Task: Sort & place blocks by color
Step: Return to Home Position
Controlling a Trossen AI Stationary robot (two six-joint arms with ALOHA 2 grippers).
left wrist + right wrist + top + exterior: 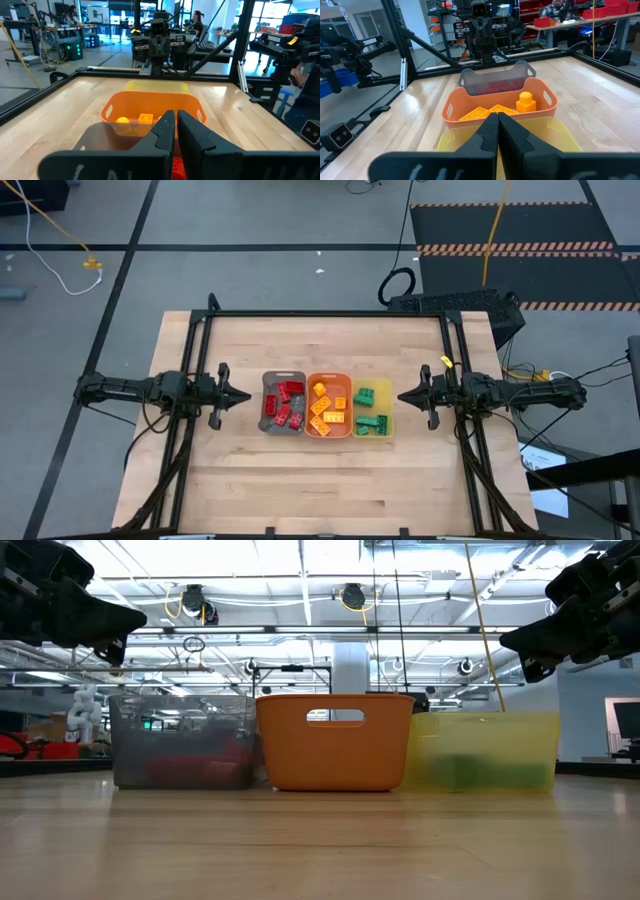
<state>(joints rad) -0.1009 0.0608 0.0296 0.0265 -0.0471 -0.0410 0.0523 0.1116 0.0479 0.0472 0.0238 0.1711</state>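
Three trays stand side by side mid-table. The grey tray (283, 404) holds several red blocks (288, 392). The orange tray (329, 405) holds several orange-yellow blocks (327, 406). The yellow tray (372, 409) holds several green blocks (365, 395). My left gripper (246, 396) hovers shut, level, left of the grey tray, holding nothing. My right gripper (401, 395) hovers shut, level, right of the yellow tray, also holding nothing. In the right wrist view one orange block (525, 102) stands up in the orange tray (497, 102).
A black frame (325, 314) runs along the table's far edge and sides. Bare wood lies in front of the trays (320, 480) and behind them. Cables and a black device (470, 305) sit off the table's far right corner. People are at benches beyond the table.
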